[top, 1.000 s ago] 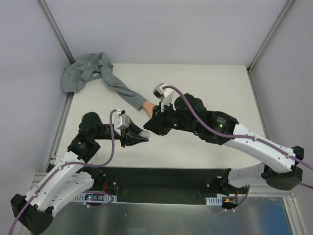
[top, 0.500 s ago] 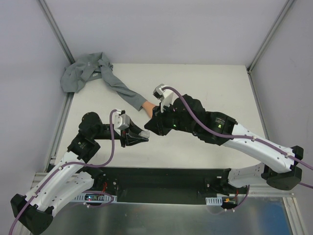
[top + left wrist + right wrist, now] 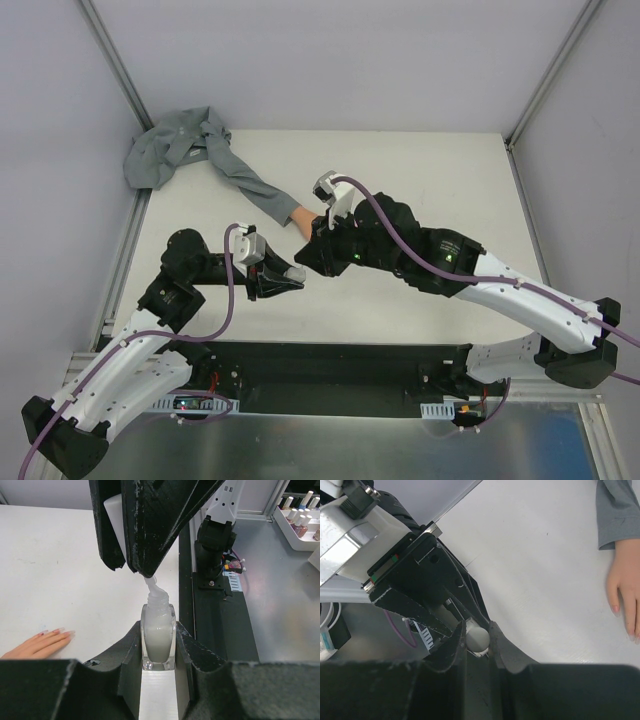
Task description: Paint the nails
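Observation:
My left gripper [image 3: 158, 630] is shut on a small clear bottle of white polish [image 3: 158, 637], held upright above the table. My right gripper [image 3: 477, 630] is shut on the bottle's white cap [image 3: 479, 639], right above the bottle. The brush stem [image 3: 152, 584] runs from the cap into the bottle's neck. In the top view the two grippers meet, left gripper [image 3: 285, 277] and right gripper [image 3: 305, 260]. The peach mannequin hand [image 3: 303, 220] lies flat just behind them, coming out of a grey sleeve [image 3: 240, 175]. Its nails [image 3: 57, 630] show pinkish; they also show in the right wrist view [image 3: 615, 609].
The sleeve's bunched grey fabric [image 3: 165, 150] lies in the far left corner. A white tray of polish bottles [image 3: 300, 515] stands off the table to the right. A black rail [image 3: 330, 365] runs along the near table edge.
My right gripper has dipped slightly, still over the bottle in my left gripper. The left arm and the mannequin hand have not moved.

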`<act>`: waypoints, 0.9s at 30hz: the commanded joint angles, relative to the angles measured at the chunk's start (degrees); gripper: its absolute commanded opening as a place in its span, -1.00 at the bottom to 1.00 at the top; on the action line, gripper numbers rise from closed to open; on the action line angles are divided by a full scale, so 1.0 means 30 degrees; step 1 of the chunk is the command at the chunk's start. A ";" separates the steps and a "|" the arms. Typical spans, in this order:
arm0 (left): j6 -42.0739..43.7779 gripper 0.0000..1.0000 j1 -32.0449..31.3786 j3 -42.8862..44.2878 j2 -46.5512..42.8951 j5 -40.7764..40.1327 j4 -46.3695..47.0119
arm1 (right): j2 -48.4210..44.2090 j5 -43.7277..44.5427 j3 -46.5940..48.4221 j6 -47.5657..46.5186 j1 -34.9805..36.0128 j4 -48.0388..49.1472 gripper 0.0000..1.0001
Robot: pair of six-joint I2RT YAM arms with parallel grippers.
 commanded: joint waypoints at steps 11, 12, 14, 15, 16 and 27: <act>0.0251 -1.00 -0.0153 -0.0131 -0.0242 0.0143 0.1208 | -0.0614 -0.0109 -0.0446 0.0607 0.0116 0.1140 -0.99; 0.0223 -1.00 -0.0153 -0.0160 -0.0271 0.0114 0.1208 | -0.0643 -0.0196 -0.0504 0.0637 0.0116 0.1140 -1.00; 0.0252 -1.00 -0.0153 -0.0160 -0.0300 0.0055 0.1208 | -0.0702 -0.0255 -0.0592 0.0696 0.0146 0.1169 -1.00; 0.0252 -1.00 -0.0153 -0.0160 -0.0301 0.0055 0.1208 | -0.0760 -0.0255 -0.0709 0.0754 0.0117 0.1169 -1.00; 0.0223 -1.00 -0.0153 -0.0160 -0.0301 0.0026 0.1208 | -0.0790 -0.0255 -0.0768 0.0783 0.0174 0.1227 -1.00; 0.0223 -1.00 -0.0153 -0.0190 -0.0447 -0.0238 0.1208 | -0.0877 -0.0226 -0.1324 0.1105 0.0409 0.1491 -1.00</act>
